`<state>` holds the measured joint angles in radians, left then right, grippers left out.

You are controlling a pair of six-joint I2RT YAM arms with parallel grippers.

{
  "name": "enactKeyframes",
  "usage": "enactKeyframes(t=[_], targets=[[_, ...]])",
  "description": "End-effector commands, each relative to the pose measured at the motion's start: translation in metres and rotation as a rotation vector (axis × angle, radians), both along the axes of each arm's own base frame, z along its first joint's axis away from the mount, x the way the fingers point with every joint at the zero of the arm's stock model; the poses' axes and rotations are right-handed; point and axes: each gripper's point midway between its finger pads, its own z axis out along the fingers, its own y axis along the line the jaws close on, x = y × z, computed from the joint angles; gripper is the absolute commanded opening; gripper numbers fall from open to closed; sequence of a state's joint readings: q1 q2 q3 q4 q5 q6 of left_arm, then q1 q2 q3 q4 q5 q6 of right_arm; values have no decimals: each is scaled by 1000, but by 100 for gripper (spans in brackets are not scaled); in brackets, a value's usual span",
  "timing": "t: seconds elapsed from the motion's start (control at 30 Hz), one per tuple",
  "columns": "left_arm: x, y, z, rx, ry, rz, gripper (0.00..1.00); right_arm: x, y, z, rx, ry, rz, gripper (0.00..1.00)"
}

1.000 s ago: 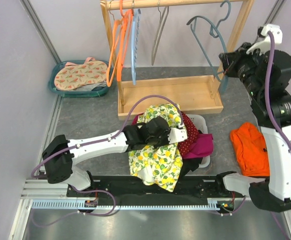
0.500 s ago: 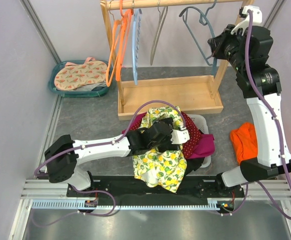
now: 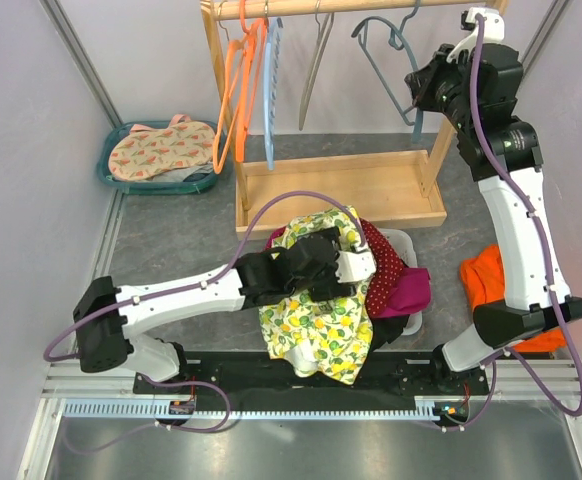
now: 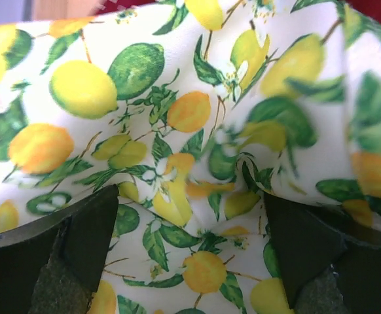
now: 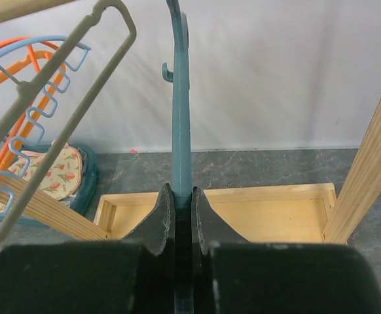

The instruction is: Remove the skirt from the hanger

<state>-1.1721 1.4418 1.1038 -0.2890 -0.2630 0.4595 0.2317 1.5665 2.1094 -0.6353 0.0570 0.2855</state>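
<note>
The white fabric skirt printed with lemons and limes (image 3: 316, 325) lies off the hanger, crumpled on top of a heap of clothes in a pale plastic bin (image 3: 403, 240) at the middle of the grey stone-look worktop (image 3: 171, 240), its lower part spilling over the bin's near side. Beside it in the heap show a dark red dotted cloth (image 3: 383, 270) and a magenta cloth (image 3: 411, 292). The left tool (image 3: 353, 268) is down on the skirt's upper folds. In the left wrist view its two dark fingers (image 4: 86, 235) stand well apart, released, with the printed fabric bulging between them and touching both. The right tool (image 3: 414, 92) is raised to the wooden clothes rack (image 3: 223, 90) at the back and is clenched on the slate-blue plastic hanger (image 3: 383, 40). The right wrist view shows both of its fingers (image 5: 161, 216) pressed flat against the hanger's thin edge. The hanger's hook is up at the rack's round wooden rail (image 3: 371, 5), though whether it rests on the rail cannot be told. Further left along that rail hang a grey hanger (image 3: 314, 75), a light blue wavy hanger (image 3: 270, 90) and orange hangers (image 3: 233, 90). A teal basket (image 3: 111, 175) at the far left of the worktop holds a pale cloth with a pink pattern (image 3: 161, 148). An orange garment (image 3: 481, 280) lies on the worktop by the right arm, partly hidden behind it.
</note>
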Motion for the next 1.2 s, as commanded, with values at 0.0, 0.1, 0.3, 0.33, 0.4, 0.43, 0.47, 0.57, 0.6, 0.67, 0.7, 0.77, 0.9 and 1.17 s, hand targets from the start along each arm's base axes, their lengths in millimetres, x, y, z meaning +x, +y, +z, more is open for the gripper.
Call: enactKeyframes(t=[0.0, 0.1, 0.3, 0.33, 0.4, 0.43, 0.47, 0.57, 0.6, 0.67, 0.7, 0.77, 0.9, 1.17], targets=[[4, 5, 70, -78, -40, 80, 100, -1, 0, 10, 26, -52, 2, 0], [11, 3, 102, -122, -95, 94, 100, -5, -1, 3, 26, -39, -3, 0], [18, -7, 134, -177, -132, 100, 100, -24, -11, 4, 25, -23, -30, 59], [19, -6, 139, -186, -135, 102, 100, -27, -12, -2, 18, -12, -35, 72], [17, -6, 150, -203, -129, 91, 99, -45, -18, 5, 23, -33, -47, 82], [17, -5, 153, -209, -121, 87, 99, -48, -19, -5, 19, -12, -49, 90], [15, -6, 163, -234, -113, 75, 100, -54, -19, -6, 19, -9, -38, 93], [14, -2, 178, -264, -89, 56, 100, -89, -23, -5, 32, -29, -17, 97], [18, 2, 182, -272, -84, 64, 100, -95, -24, -6, 34, -29, -16, 98], [18, 5, 191, -295, -68, 58, 100, -112, -26, -14, 35, -19, -7, 98], [22, 10, 195, -303, -67, 65, 100, -117, -25, -22, 35, 1, 3, 98], [22, 19, 207, -331, -42, 63, 100, -138, -27, -25, 43, 6, 19, 98], [14, 50, 242, -438, 35, 60, 99, -167, -29, -65, 33, 86, 43, 98], [23, 145, 246, -508, 27, 244, 99, -200, -49, -89, -6, 77, -19, 98]])
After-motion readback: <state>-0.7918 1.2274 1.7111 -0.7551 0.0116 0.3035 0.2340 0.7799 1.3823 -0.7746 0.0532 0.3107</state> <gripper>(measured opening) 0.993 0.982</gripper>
